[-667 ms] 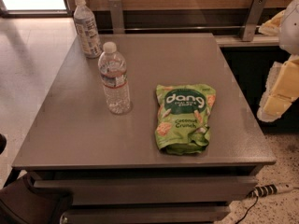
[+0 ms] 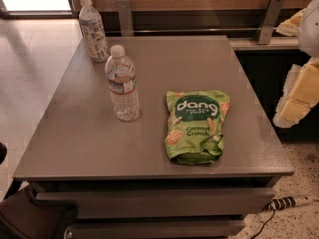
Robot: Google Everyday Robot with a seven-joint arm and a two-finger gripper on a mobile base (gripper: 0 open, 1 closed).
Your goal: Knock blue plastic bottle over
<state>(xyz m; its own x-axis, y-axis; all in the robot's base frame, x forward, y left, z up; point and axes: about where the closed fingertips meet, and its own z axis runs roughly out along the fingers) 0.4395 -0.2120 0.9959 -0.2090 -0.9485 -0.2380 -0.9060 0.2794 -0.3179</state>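
Observation:
The blue plastic bottle (image 2: 93,30) stands upright at the table's far left corner; it has a white cap, a greyish-blue body and a tall pale label. My gripper (image 2: 299,92) shows as a white and yellowish shape at the right edge of the view, beyond the table's right side and far from the bottle. It touches nothing on the table.
A clear ribbed water bottle (image 2: 122,83) with a red-and-white band stands in front of the blue one. A green "dang" snack bag (image 2: 196,126) lies at centre right. The grey table (image 2: 79,148) backs onto a wooden panel. A power strip (image 2: 291,202) lies on the floor at right.

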